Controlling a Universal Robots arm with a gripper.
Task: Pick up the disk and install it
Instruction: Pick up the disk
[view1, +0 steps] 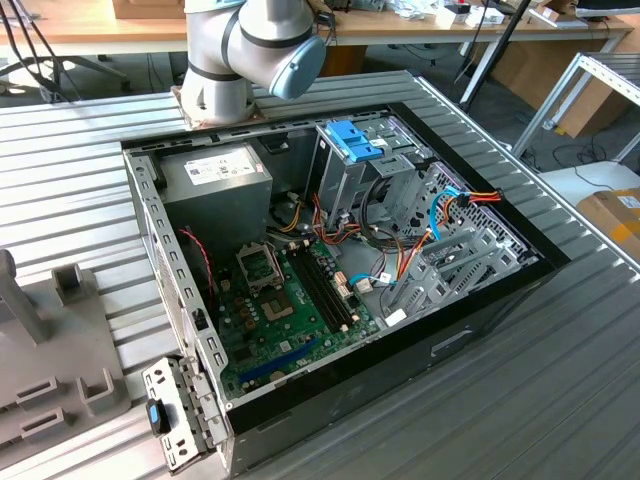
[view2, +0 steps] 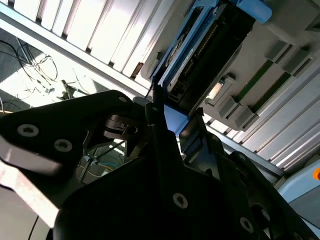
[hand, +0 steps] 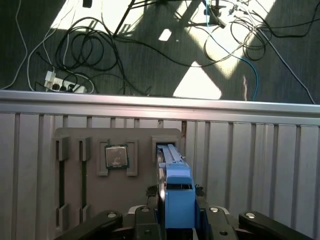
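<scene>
Tool clamped on disk (upright, w/ end in grey fixture).

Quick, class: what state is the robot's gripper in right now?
Gripper: closed on the black rectangular disk in its bright blue plastic carrier.

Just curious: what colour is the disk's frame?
Bright blue; the disk shows it best in the first wrist view.

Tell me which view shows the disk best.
The second wrist view: the disk shows its black body and blue frame. In the first wrist view it stands edge-on, blue carrier foremost.
</scene>
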